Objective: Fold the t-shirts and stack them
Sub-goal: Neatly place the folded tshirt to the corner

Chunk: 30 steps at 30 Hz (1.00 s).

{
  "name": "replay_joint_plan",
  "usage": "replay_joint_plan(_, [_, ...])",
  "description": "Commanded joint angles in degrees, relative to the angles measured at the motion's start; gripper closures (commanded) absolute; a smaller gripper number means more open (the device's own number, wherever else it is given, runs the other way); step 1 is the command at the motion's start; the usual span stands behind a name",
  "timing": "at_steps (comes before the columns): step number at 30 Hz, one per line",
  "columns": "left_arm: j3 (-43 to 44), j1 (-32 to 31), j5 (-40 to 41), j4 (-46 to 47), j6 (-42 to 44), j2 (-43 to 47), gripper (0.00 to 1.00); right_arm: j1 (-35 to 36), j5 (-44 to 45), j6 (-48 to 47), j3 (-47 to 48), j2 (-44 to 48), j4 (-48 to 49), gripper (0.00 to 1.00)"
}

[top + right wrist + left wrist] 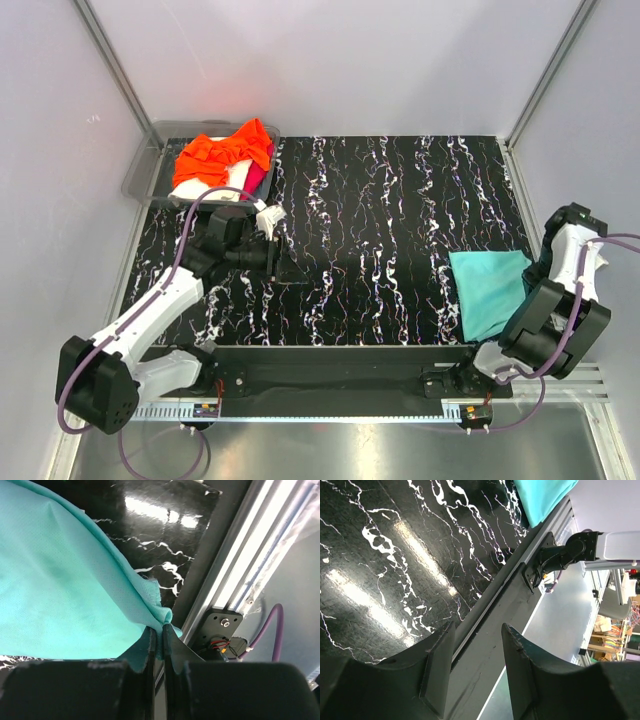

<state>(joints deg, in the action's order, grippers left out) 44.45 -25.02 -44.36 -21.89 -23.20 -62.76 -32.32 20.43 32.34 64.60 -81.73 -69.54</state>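
Observation:
A turquoise-teal t-shirt (488,292) lies folded on the black marbled table at the right. My right gripper (532,268) is shut on its right edge. In the right wrist view that gripper (161,630) pinches a bunched fold of the teal t-shirt (60,580) between its fingers. My left gripper (272,258) hovers left of centre, open, with nothing in it. In the left wrist view that gripper (477,630) points toward the table's near edge and the teal t-shirt (542,495) is far off. An orange t-shirt (222,155), a magenta one (258,180) and a cream-white one (218,196) sit heaped in the tray.
The grey plastic tray (140,172) stands at the back left corner of the table. White walls with metal posts close in the sides and back. A metal rail (235,565) runs along the table's edge by the right gripper.

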Motion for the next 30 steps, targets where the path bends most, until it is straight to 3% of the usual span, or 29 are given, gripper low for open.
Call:
replay_joint_plan(1, [0.0,0.5,-3.6,3.3,1.6,-0.3,0.53,-2.3,2.6,0.2,1.1,2.5,-0.1,1.0])
replay_joint_plan(17, [-1.1,1.3,-4.3,4.9,0.4,-0.4,0.53,-4.8,2.8,-0.4,1.1,-2.2,5.0,0.99])
replay_joint_plan(19, [-1.2,1.5,-4.5,4.9,0.2,-0.3,0.53,-4.8,3.3,-0.2,1.5,-1.9,3.8,0.82])
replay_joint_plan(20, [-1.3,1.5,-4.5,4.9,0.2,-0.3,0.53,-4.9,3.7,-0.3,2.5,-1.6,3.1,0.66])
replay_joint_plan(22, [-1.4,1.5,-4.5,5.0,0.0,-0.4,0.53,-5.0,5.5,-0.5,3.9,0.5,0.8,0.58])
replay_joint_plan(24, [-1.6,1.5,-4.6,4.9,-0.2,-0.6,0.53,-5.0,5.3,-1.7,6.4,2.7,0.4,0.36])
replay_joint_plan(26, [-1.7,1.5,-4.3,4.9,-0.4,-0.7,0.53,-3.6,2.8,-3.2,9.3,4.8,-0.2,0.24])
replay_joint_plan(30, [-1.9,1.6,-3.7,5.0,-1.1,-0.4,0.53,3.4,-2.6,-3.9,12.7,6.1,0.1,0.18])
